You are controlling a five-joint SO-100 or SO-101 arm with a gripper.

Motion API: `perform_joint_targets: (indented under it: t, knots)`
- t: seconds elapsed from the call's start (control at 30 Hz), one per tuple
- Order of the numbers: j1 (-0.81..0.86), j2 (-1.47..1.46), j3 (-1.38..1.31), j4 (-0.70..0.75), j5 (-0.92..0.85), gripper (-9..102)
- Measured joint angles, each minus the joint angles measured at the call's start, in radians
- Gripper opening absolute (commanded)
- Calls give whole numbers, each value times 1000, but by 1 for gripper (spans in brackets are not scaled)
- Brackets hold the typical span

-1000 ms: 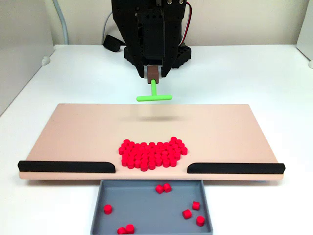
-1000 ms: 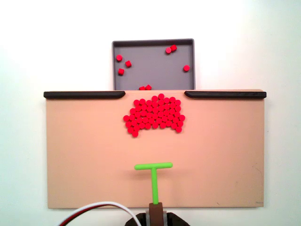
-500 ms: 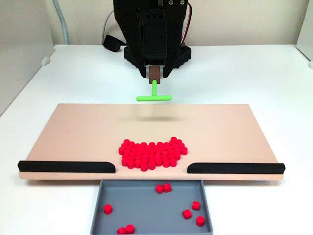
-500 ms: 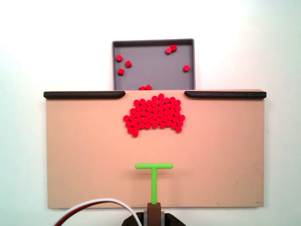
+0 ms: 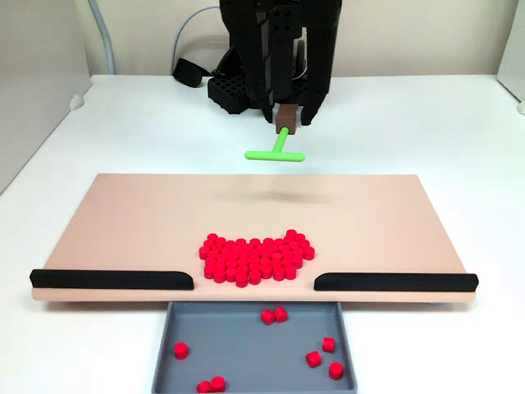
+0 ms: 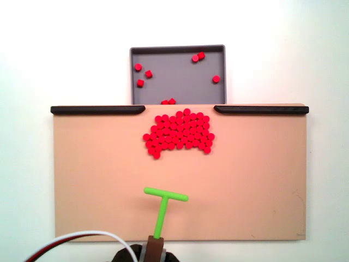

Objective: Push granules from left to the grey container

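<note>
On the white desk (image 5: 426,123) lies a tan board (image 5: 123,222). The black arm (image 5: 279,49) stands behind it, reaching down, its jaws (image 5: 285,120) clamped on the stem of a green T-shaped pusher (image 5: 276,153) that hangs tilted above the board's rear edge. The grey container (image 5: 246,345) abuts the front edge, holding a few strays. The granules (image 6: 179,132) cluster between two black strips (image 6: 98,109).

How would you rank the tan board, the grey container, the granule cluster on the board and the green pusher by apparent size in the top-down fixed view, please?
1. tan board
2. grey container
3. granule cluster
4. green pusher
</note>
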Motion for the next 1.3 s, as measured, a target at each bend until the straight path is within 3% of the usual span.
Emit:
perform_joint_targets:
  t: [0.2, 0.93, 1.3]
  knots:
    - [-51, 9, 0, 0, 176, 0]
    - [-176, -61, -5, 0, 555, 0]
    - [-213, -175, -129, 0, 749, 0]
